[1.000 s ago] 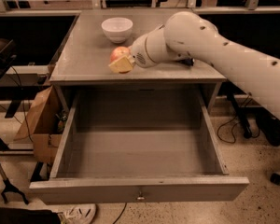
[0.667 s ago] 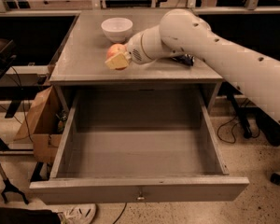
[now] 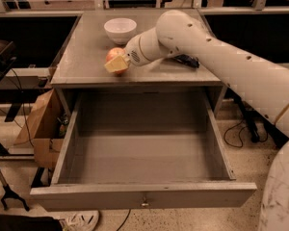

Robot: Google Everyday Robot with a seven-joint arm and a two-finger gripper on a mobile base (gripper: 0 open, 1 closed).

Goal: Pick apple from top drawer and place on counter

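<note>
The small red-orange apple [image 3: 113, 54] is at the front left part of the grey counter [image 3: 82, 61], just at or above its surface. My gripper [image 3: 117, 61] reaches in from the right on the white arm and is opening around the apple, with a yellowish finger [image 3: 116, 65] showing in front of and below it. The top drawer [image 3: 144, 196] is pulled fully open below the counter and nothing shows inside it.
A white bowl [image 3: 120, 30] stands at the back of the counter, behind the apple. A small dark object [image 3: 187, 60] lies on the counter's right side under the arm. A cardboard box [image 3: 38, 126] sits on the floor left of the cabinet.
The gripper has carried the apple a little to the left over the counter. The drawer and the bowl have not moved.
</note>
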